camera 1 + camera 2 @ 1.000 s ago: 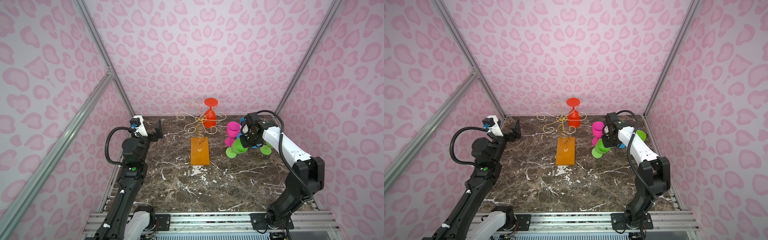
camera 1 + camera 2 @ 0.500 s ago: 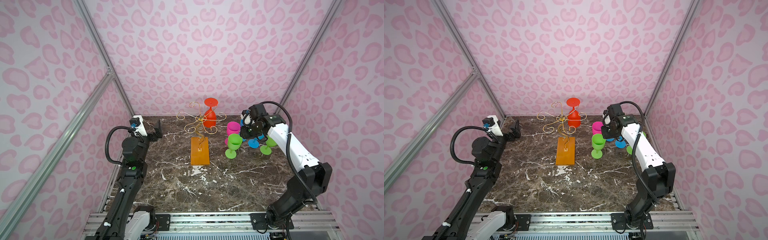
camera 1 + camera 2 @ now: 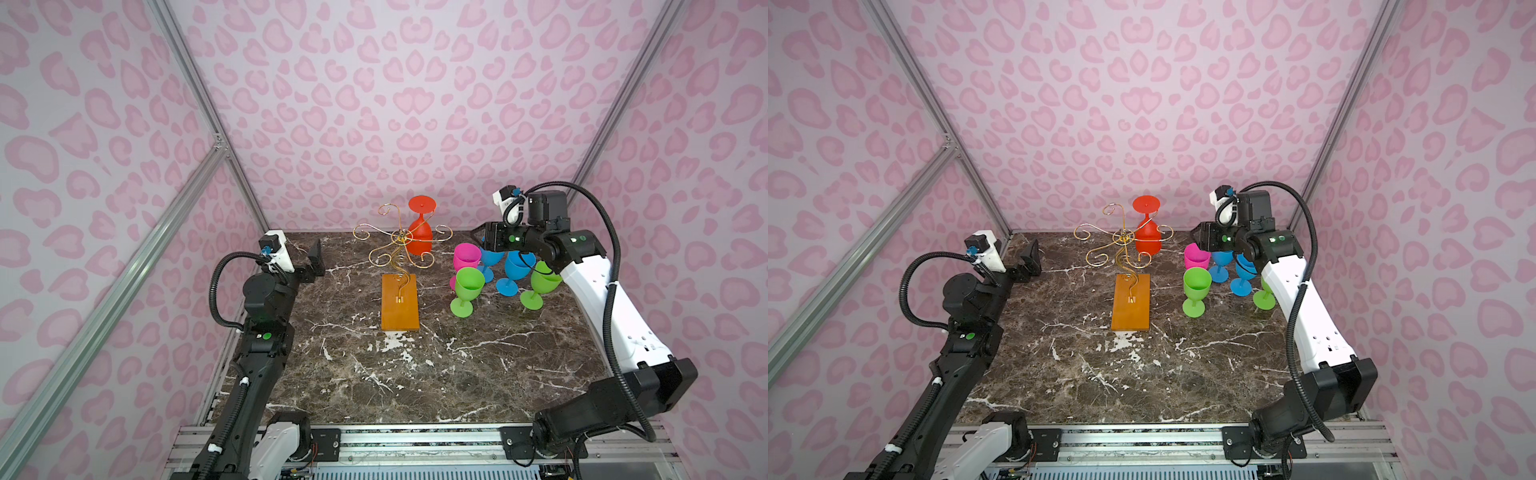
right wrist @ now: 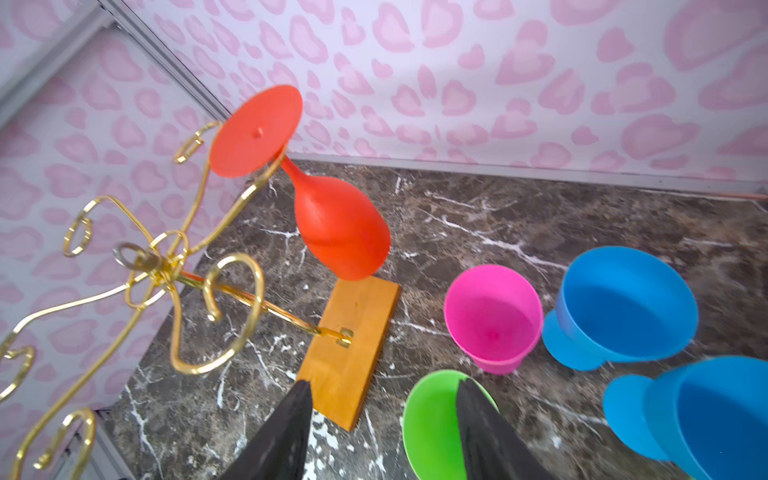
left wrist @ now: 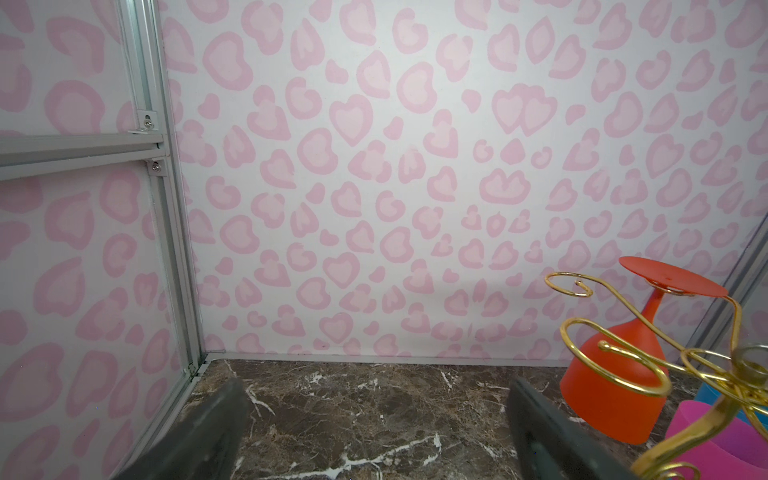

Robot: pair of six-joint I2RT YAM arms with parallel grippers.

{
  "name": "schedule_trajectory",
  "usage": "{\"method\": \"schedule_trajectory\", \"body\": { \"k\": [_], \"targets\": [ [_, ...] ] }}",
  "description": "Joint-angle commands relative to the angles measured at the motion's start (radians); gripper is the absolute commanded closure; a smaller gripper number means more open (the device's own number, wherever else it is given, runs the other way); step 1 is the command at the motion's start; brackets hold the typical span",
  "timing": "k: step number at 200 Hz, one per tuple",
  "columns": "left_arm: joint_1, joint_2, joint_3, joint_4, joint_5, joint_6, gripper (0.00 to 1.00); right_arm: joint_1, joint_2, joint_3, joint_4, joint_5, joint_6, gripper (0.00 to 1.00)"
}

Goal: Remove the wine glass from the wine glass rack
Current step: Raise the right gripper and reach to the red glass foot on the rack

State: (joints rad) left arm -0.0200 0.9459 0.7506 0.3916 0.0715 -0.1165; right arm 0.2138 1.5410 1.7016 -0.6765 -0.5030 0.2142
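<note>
— Marble tabletop (image 3: pixel 374 374), pink heart-print walls (image 3: pixel 415 104) on three sides. Mid-table, wine glass rack (image 3: pixel 400 303): wooden base flat on the marble, gold scroll arms fanning out up top.
— Target?
— One red wine glass (image 3: pixel 419 241), on the rack. Hangs upside down, foot caught over a scroll arm on the back-right side, bowl down and tilted, near the back wall.
— Right side?
— Hovering right of the rack, right gripper (image 4: pixel 384 384), above the loose glasses, pointing toward the rack. Jaws parted, nothing between them. Not touching the red wine glass.
— Clutter?
— Five loose glasses, all upright, right of the rack. Nearest the rack, pink glass (image 3: pixel 466 255); just in front of it, near green glass (image 3: pixel 468 282). Behind and rightward, first blue glass (image 3: pixel 492 257), then second blue glass (image 3: pixel 519 264), then far green glass (image 3: pixel 546 282), partly hidden under the right arm.
— Anything blocking?
— Pink glass low between gripper and red bowl. Also a scroll arm curling just beside the bowl on the gripper's side. Wire stem and other scrolls on the far side, toward the left arm.
— Left side?
— Parked at the back-left corner, left gripper (image 5: pixel 374 415), well apart from the rack. Jaws spread wide, empty; only marble and wall showing between them in the wrist view.
</note>
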Motion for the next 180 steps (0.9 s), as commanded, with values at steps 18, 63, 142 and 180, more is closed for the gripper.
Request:
{"method": "schedule_trajectory", "body": {
  "k": [18,63,142,180],
  "targets": [
    [0.0,-0.001,0.013,0.023,0.024,0.003,0.01,0.001,0.1,0.064,0.182,-0.128,0.105,0.28],
    [0.001,0.004,0.015,0.023,0.045,0.0,0.01,0.021,0.228,0.202,0.159,-0.14,0.102,0.21],
    [0.002,0.007,0.016,0.023,0.06,-0.004,0.01,0.067,0.414,0.42,0.118,-0.129,0.1,0.2],
    [0.001,0.007,0.016,0.023,0.07,-0.006,0.01,0.093,0.486,0.515,0.092,-0.131,0.103,0.2]
  ]
}}
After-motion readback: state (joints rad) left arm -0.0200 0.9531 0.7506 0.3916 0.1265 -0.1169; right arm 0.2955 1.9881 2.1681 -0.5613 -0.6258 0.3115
